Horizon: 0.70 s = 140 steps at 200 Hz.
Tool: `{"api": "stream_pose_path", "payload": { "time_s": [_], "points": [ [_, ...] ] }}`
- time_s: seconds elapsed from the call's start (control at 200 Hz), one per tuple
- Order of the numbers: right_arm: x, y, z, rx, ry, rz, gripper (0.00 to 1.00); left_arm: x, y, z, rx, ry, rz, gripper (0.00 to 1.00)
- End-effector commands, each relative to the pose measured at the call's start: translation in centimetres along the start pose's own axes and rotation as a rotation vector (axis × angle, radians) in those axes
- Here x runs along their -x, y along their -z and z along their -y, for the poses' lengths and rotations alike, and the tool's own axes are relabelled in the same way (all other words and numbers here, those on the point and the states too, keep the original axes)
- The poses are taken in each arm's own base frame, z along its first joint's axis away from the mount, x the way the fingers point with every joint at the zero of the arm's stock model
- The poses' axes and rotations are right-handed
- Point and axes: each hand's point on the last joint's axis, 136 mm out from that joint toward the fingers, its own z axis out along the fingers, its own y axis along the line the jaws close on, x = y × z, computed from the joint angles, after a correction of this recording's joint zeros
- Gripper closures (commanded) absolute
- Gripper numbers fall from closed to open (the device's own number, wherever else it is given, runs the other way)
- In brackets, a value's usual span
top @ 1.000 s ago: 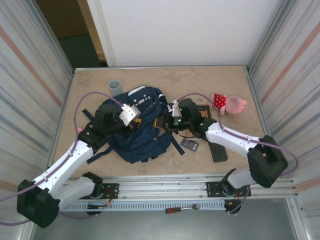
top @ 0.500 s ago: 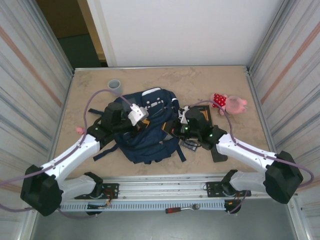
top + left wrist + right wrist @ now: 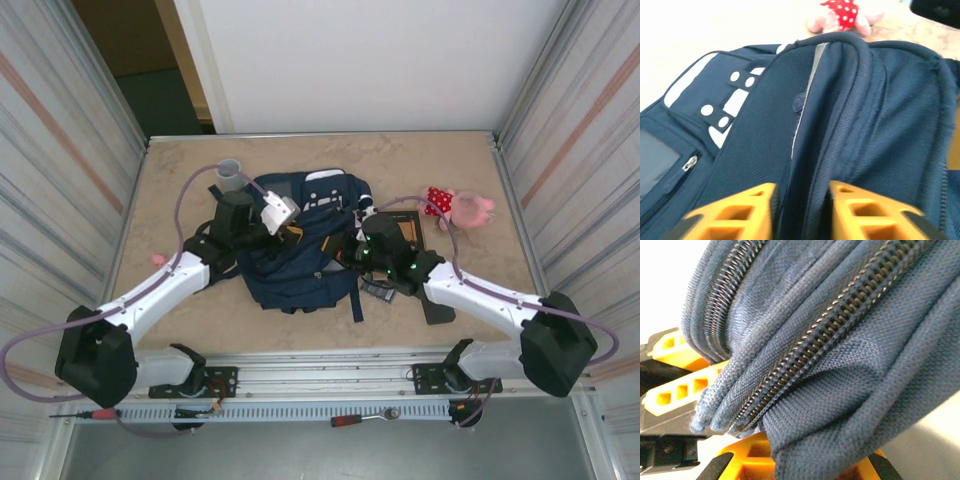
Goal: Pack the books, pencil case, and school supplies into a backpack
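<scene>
The navy backpack lies mid-table with its white patches at the far side. My left gripper sits at its upper left. In the left wrist view its orange fingers stand apart astride a padded fold of the backpack, open. My right gripper is at the backpack's right edge, shut on a bunch of zippered fabric between its orange fingers. The brown book lies partly under the right arm. Small grey school supplies lie just beside the backpack's right strap. No pencil case can be made out.
A flat black oblong lies near the front right. A pink and red plush toy sits at the right, and a grey cup at the far left. Metal walls close in both sides.
The backpack has been dragged toward the far right by both arms. The left gripper's jaws have parted from shut. The right gripper stays clamped on the fabric.
</scene>
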Motion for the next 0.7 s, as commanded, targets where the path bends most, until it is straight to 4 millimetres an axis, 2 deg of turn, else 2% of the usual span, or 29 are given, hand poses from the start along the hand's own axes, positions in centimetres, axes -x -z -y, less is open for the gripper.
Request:
{"api": "stream_pose_path", "payload": {
  "time_s": [0.0,0.145,0.341,0.431,0.531,0.697],
  "points": [
    [1.4,-0.1,-4.2,0.113,0.032,0.037,1.0,3.3,2.8,-1.0,0.074,0.122,0.065,0.56],
    [1.9,-0.1,-3.8,0.078,-0.039,0.064,1.0,2.6,5.5,1.5,0.069,0.27,0.017,0.52],
    [2.6,0.5,-4.9,0.09,-0.048,0.085,1.0,-0.5,7.8,6.0,0.091,0.484,-0.069,0.53],
    [2.7,0.5,-5.7,0.104,-0.045,0.083,1.0,-1.9,7.8,7.6,0.133,0.57,-0.119,0.54],
    [2.7,0.4,-6.0,0.108,-0.044,0.07,1.0,-2.8,7.4,9.1,0.21,0.53,-0.196,0.53],
    [2.3,0.5,-6.4,0.125,-0.064,0.056,1.0,-3.2,5.9,9.6,0.325,0.528,-0.266,0.53]
  ]
}}
